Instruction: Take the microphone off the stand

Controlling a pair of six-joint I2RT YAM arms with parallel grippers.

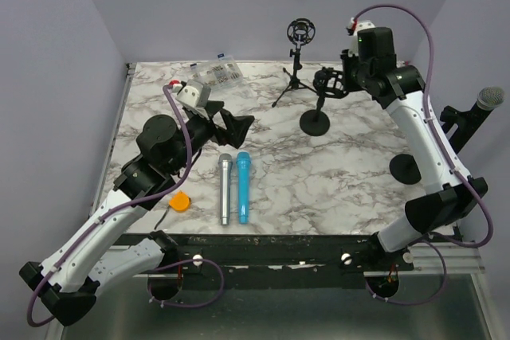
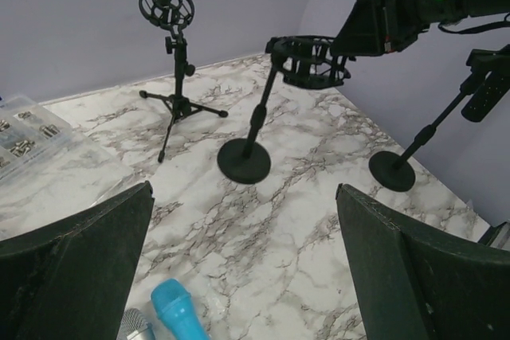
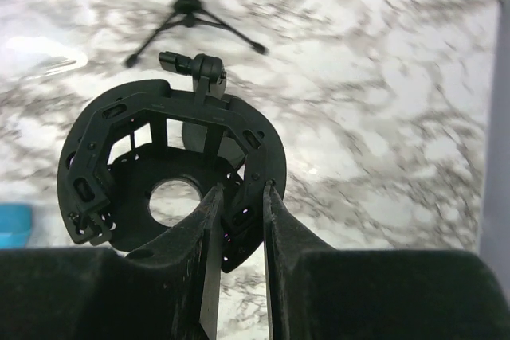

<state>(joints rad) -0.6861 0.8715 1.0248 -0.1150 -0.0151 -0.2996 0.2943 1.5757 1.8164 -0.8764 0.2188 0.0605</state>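
Nearer than the centre stand (image 1: pixel 315 122), a blue microphone (image 1: pixel 242 189) and a grey microphone (image 1: pixel 225 189) lie on the table (image 1: pixel 335 173), with the left gripper (image 1: pixel 237 128) spread wide by their heads. The right gripper (image 3: pixel 243 190) is clenched on that stand's empty shock mount (image 3: pixel 103 129). To the stand's right, a third microphone (image 1: pixel 489 99) seems mounted. It is probably the next target, which calls for letting go of the mount and reaching across.

Marble table (image 1: pixel 319 189): grey mic (image 1: pixel 225 189) & blue mic (image 1: pixel 242 188) lie side by side nr front. Orange item (image 1: pixel 180 201) front-left. Clear parts box (image 1: pixel 215 71) back-left. Tripod stand (image 1: pixel 296 65) at back; round-base stand (image 1: pixel 315 123) just right; 2nd round-base stand (image 1: pixel 406 169) nr right edge.
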